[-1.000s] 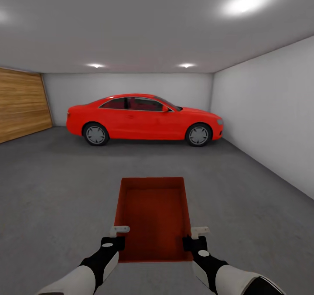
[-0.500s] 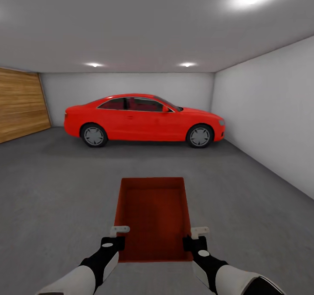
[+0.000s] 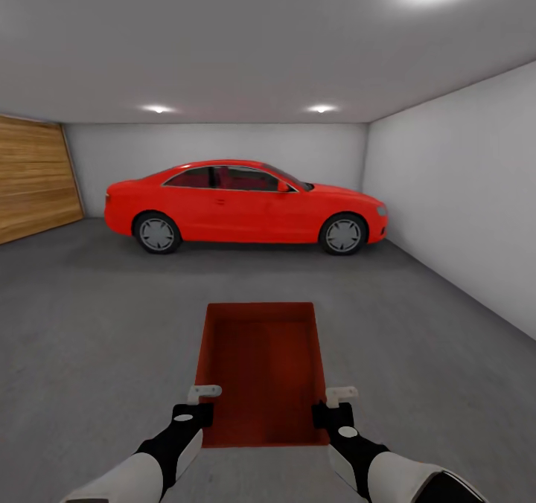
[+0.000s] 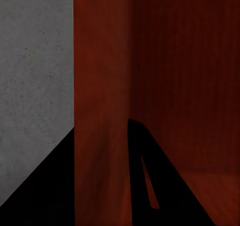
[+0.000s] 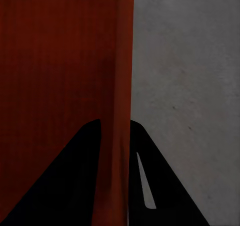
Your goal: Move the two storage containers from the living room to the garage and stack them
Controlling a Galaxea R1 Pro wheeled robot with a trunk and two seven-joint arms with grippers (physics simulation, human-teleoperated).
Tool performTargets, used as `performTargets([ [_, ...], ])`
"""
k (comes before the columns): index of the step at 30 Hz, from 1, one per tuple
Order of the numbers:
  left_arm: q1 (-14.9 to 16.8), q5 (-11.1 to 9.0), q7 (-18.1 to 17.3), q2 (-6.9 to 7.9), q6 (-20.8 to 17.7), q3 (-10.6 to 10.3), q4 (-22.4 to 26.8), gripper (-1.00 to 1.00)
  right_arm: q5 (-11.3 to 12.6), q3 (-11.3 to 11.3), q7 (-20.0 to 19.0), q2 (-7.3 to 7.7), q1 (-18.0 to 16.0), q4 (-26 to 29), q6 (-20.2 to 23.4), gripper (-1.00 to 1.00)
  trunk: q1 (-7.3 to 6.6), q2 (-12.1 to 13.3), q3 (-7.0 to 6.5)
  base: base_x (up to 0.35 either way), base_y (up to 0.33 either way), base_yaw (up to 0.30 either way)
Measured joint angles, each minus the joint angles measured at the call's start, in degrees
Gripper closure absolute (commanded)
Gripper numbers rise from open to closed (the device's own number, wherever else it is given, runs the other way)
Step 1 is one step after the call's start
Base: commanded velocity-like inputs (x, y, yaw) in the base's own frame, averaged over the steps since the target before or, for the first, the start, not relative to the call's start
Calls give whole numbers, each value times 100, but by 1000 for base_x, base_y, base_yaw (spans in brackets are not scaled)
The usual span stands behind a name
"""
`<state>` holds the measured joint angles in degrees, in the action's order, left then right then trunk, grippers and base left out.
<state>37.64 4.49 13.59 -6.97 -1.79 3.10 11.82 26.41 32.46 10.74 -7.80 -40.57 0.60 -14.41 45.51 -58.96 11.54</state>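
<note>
Inside garage, w/ red car [image 3: 242, 205] far ahead, left gripper [image 3: 195, 408] & right gripper [image 3: 333, 408] fingers clamp one container's [image 3: 260, 373] side walls, carried above floor [image 3: 89, 324]; not yet set down.

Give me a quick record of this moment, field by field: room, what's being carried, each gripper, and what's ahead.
room: garage, dark grey floor, white walls
carried: one orange-red storage container, open top, empty
left gripper: shut on the container's left wall, one finger each side
right gripper: shut on the container's right wall, same way
ahead: red car side-on at the far wall
left side: wooden garage door
</note>
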Motion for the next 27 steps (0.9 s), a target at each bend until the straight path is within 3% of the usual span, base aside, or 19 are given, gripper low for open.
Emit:
performTargets([
  [27,0,-2,0,0,3,0,-2,100,0,1,0,0,0,0,0,100,0,0,0,319,0,0],
])
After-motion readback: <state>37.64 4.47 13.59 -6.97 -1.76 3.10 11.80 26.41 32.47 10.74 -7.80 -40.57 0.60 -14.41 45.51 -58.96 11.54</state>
